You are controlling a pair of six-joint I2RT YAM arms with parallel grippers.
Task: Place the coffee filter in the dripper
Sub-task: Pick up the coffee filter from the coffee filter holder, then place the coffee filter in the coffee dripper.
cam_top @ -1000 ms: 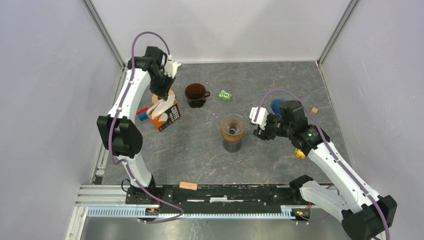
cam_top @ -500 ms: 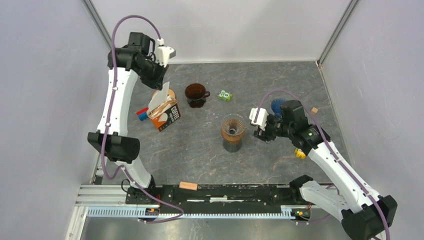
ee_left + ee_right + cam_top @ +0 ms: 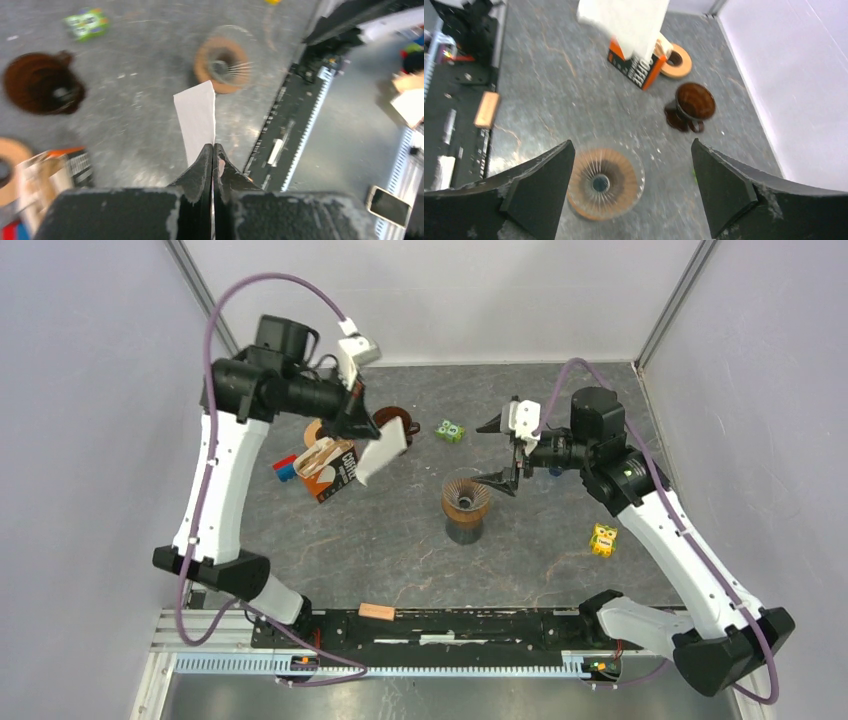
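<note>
Currently the left gripper [image 3: 213,148] clamps the coffee filter [image 3: 196,116] by one edge, aloft at ten o'clock from the dripper [image 3: 466,496]; the right gripper [image 3: 497,452] gapes empty at its two o'clock. The limp filter may snag the dripper's edge, or the grippers may collide.

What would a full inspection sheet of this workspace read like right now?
Surface: grey mottled table, no spills seen.
Job's things: coffee filter held in the air; dripper upright, no filter inside.
Clutter: filter box, brown cup, tape roll, green block, yellow toy.
Grippers: left gripper shut on the coffee filter; right gripper open near the dripper.
Cables: purple cable loops above each arm, clear of the items.
Surroundings: pale walls; black rail and wooden block at the table's front edge, phone beyond.
</note>
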